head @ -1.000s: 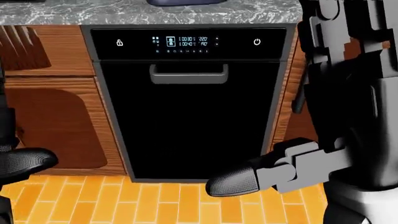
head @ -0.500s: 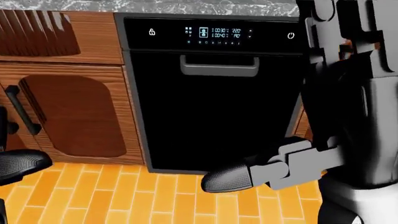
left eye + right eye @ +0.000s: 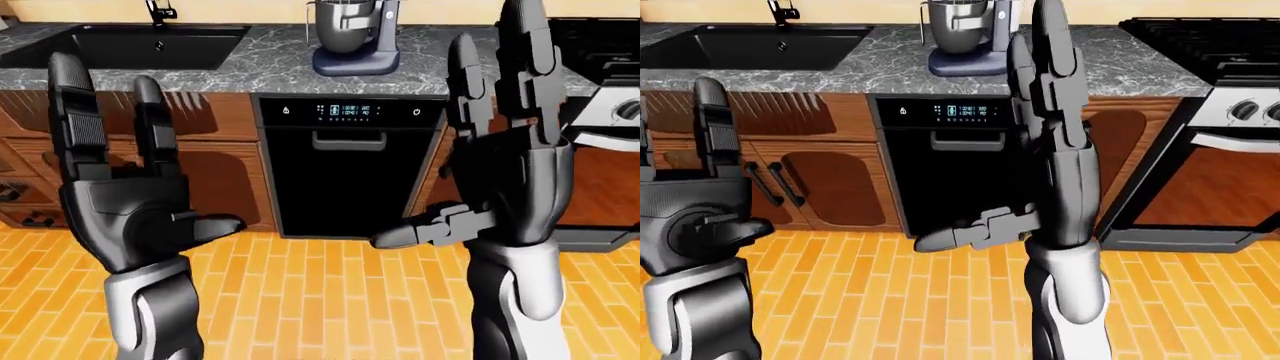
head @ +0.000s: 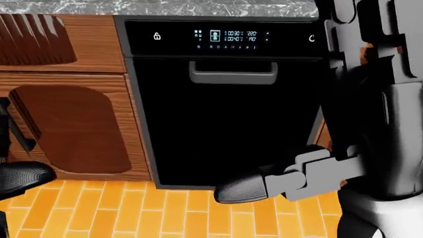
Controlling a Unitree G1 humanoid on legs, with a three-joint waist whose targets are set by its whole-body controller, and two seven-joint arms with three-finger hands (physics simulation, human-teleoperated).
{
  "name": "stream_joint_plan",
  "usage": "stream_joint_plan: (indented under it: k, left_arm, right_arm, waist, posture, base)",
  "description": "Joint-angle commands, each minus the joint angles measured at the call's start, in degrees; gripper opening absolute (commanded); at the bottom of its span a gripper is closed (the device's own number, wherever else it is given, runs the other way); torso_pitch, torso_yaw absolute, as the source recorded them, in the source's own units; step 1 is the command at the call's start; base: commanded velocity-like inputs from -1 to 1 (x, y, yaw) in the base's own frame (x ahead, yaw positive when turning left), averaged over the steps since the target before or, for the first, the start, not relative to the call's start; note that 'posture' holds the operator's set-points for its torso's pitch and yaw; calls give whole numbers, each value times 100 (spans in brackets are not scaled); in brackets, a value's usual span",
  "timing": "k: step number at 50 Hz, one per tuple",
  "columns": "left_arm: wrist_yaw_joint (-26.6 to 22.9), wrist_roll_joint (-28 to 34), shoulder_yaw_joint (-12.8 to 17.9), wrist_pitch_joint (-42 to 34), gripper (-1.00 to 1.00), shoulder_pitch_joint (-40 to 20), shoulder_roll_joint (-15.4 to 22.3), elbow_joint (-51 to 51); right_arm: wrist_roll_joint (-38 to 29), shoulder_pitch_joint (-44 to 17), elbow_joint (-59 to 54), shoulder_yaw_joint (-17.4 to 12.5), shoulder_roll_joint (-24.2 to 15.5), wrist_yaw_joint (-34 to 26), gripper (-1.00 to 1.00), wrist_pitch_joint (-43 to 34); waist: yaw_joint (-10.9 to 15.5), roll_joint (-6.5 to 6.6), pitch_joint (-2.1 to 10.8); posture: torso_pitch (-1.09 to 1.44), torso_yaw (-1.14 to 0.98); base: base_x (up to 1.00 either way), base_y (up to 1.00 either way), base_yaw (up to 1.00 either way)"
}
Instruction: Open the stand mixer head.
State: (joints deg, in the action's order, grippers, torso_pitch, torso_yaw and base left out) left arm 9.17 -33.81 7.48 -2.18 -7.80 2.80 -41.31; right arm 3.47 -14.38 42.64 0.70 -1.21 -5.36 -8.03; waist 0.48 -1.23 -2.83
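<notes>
The dark blue stand mixer (image 3: 357,41) with a steel bowl stands on the grey marble counter (image 3: 240,67) above the dishwasher, at the top middle of the left-eye view; it also shows in the right-eye view (image 3: 970,37). Its top is cut off by the picture's edge, so I cannot tell how the head stands. My left hand (image 3: 125,187) is raised at the left, fingers spread, empty. My right hand (image 3: 500,127) is raised at the right, fingers upright, thumb out, empty. Both hands are far short of the mixer.
A black dishwasher (image 4: 224,104) with a lit panel and grey handle (image 4: 232,72) sits under the counter. A black sink (image 3: 140,45) is at top left. A stove with oven (image 3: 1210,142) stands at the right. Wooden cabinets (image 4: 63,119) flank the dishwasher. Orange tile floor (image 3: 320,300) lies below.
The head view has shifted: the dishwasher moved right and up in it, then slightly back left and down. The camera moved. Both hands keep their open pose.
</notes>
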Motion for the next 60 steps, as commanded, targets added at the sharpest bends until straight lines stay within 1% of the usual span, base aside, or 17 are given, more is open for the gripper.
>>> stream_joint_plan:
  k: [1, 3, 11, 13, 19, 21, 23, 28, 30, 36, 38, 40, 43, 47, 51, 53, 60]
  left_arm:
    - [-10, -5, 31, 16, 100, -65, 36, -52]
    - [-16, -1, 31, 27, 100, -67, 35, -35]
    - [-18, 3, 29, 22, 100, -55, 36, -49]
    - [-14, 10, 22, 17, 100, -52, 33, -60]
    - [-20, 7, 30, 14, 100, -47, 32, -64]
    - [-29, 10, 27, 18, 100, -34, 30, -59]
    - [-21, 14, 25, 16, 100, -45, 29, -56]
    - [-30, 21, 23, 0, 100, -40, 30, -67]
    - [-29, 34, 6, 5, 100, -31, 19, -75]
    - [-43, 19, 32, 26, 100, -40, 26, -34]
    - [-51, 17, 25, 33, 100, -21, 23, -41]
    - [-64, 18, 30, 48, 100, -27, 24, -13]
    - [-60, 15, 37, 51, 100, -31, 29, -7]
    - [-62, 20, 31, 56, 100, -26, 28, -5]
    - [-49, 22, 36, 44, 100, -31, 32, -17]
    - [-51, 24, 35, 40, 100, -20, 32, -24]
    - [-70, 62, 1, 44, 100, -13, 13, -18]
  right_arm:
    - [87, -98, 133, -48, -15, 22, 100, 67]
    - [16, -101, 94, -29, -29, 20, 100, 99]
    - [123, -113, 148, -45, -3, 9, 100, 82]
    - [44, -96, 120, -33, -35, 20, 100, 94]
    - [164, -118, 164, -67, 10, 36, 100, 112]
    - [127, -124, 165, -56, -19, 55, 100, 163]
    - [-16, -107, 107, 4, -33, 54, 100, 129]
    - [189, -124, 202, -74, -9, 69, 100, 223]
    - [180, -106, 201, -48, -25, 75, 100, 216]
    - [154, -103, 163, -38, -18, 91, 100, 178]
    - [29, -112, 103, -34, -38, 104, 100, 201]
    - [-74, -113, 64, -15, -30, 103, 100, 194]
    - [-13, -121, 81, -25, -2, 100, 100, 184]
    - [11, -122, 82, -33, -8, 122, 100, 179]
    - [162, -121, 123, -62, 3, 128, 100, 155]
    - [116, -124, 106, -61, -21, 144, 100, 192]
    - [122, -114, 95, -84, -17, 160, 100, 161]
  waist:
    - [0, 1, 278]
    - [-97, 85, -381]
    - [-113, 240, 221]
    - [-92, 339, -304]
    - [17, 194, 164]
    - [62, -128, -280]
    - [37, -256, -321]
    - [-1, -64, 225]
    - [-92, 91, -299]
    - [-108, 252, 263]
    - [-89, 290, -202]
    - [-78, 370, -223]
    - [-111, 407, -7]
    - [-67, -82, 5]
    - [-114, 12, 315]
    - [-206, 155, -297]
    - [-233, 382, 146]
  posture:
    - [0, 0]
    - [0, 0]
    - [0, 0]
    - [0, 0]
    - [0, 0]
    - [0, 0]
    - [0, 0]
    - [0, 0]
    - [0, 0]
    - [0, 0]
    - [0, 0]
    - [0, 0]
    - [0, 0]
    - [0, 0]
    - [0, 0]
    - [0, 0]
    - [0, 0]
  base:
    - [74, -6, 0]
    - [100, -12, 0]
    - [17, -2, 0]
    - [100, -21, 0]
    - [19, 0, 0]
    - [100, -5, 0]
    - [60, -2, 0]
    - [11, -1, 0]
    - [90, -7, 0]
    - [38, -1, 0]
    - [100, -4, 0]
    - [22, 0, 0]
    - [0, 0, 0]
    - [0, 0, 0]
    - [12, -1, 0]
    - [100, -24, 0]
    - [24, -3, 0]
